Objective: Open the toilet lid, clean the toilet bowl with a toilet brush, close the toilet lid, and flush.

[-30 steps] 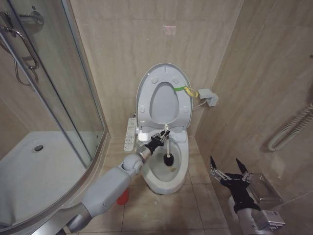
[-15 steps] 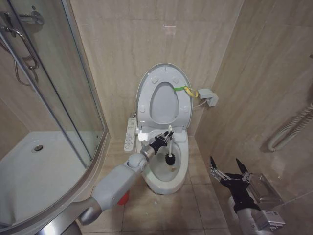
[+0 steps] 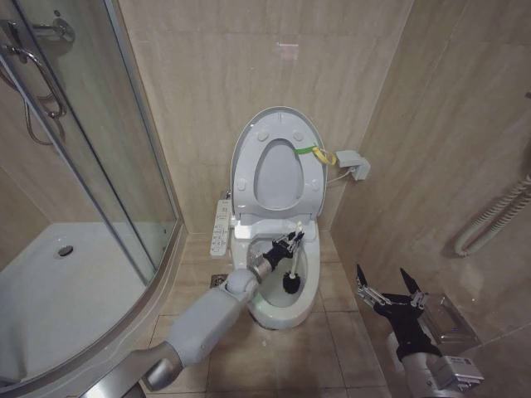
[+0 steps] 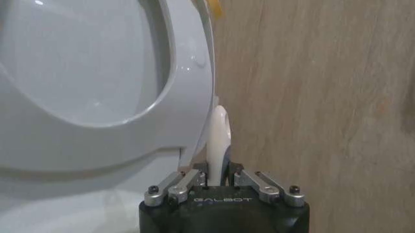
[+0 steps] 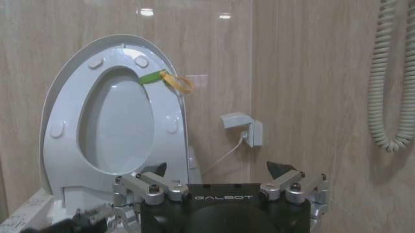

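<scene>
Your left claw (image 3: 292, 243) pinches the thin white stick-handled, dark-bristled toilet brush (image 3: 289, 279) high; light, whippy below; grip lower.

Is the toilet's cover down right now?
No, the toilet lid stands raised against the wall, with the seat up too, while the left tool holds the toilet brush in the toilet bowl.

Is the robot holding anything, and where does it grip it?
The left gripper holds the toilet brush by its white handle's upper end; the right gripper holds nothing.
</scene>
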`<state>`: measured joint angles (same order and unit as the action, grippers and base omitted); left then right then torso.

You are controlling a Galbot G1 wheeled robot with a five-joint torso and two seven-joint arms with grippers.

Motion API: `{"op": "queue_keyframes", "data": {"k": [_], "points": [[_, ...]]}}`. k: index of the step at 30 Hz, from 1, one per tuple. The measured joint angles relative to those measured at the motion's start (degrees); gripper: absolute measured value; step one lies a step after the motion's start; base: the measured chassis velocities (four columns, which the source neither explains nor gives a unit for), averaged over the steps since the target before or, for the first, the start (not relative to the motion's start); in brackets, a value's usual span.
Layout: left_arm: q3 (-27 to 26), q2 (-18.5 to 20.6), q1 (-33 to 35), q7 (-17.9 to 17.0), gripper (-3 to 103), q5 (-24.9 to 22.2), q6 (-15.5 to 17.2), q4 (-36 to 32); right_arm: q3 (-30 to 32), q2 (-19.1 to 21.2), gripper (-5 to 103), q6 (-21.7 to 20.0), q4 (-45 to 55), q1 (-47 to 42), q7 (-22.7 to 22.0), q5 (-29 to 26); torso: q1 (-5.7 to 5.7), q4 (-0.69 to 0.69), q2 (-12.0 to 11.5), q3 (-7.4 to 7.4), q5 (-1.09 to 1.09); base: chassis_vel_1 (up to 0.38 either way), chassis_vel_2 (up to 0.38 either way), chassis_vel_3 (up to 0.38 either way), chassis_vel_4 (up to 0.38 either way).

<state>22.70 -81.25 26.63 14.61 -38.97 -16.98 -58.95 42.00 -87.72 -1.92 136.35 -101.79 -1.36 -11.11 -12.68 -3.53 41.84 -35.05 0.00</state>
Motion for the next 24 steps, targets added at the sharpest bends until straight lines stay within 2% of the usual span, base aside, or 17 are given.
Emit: {"op": "queue_keyframes", "data": {"k": [5,11,20,24], "points": [[-0.8,0.2,1.3,2.3,19,0.6,-2.1,2.8,0.0,0.0,100,0.0,0.0,0.0,0.0,0.0,0.0,-0.01,0.0,0.0,-0.01,0.0,0.0,0.0,0.0],[-2.0,1.9,3.2,3.1,19,1.3,-2.7,3.6,0.0,0.0,100,0.0,0.0,0.0,0.0,0.0,0.0,0.02,0.0,0.0,-0.02,0.0,0.0,0.0,0.0],[-4.5,2.2,4.3,2.6,19,0.0,-3.3,-1.9,0.0,0.0,100,0.0,0.0,0.0,0.0,0.0,0.0,-0.02,0.0,-0.01,0.0,0.0,0.0,0.0,0.0],[-5.8,0.7,5.0,6.1,19,-1.1,-5.5,-2.3,0.0,0.0,100,0.0,0.0,0.0,0.0,0.0,0.0,-0.02,0.0,-0.01,0.0,0.0,0.0,0.0,0.0]]}}
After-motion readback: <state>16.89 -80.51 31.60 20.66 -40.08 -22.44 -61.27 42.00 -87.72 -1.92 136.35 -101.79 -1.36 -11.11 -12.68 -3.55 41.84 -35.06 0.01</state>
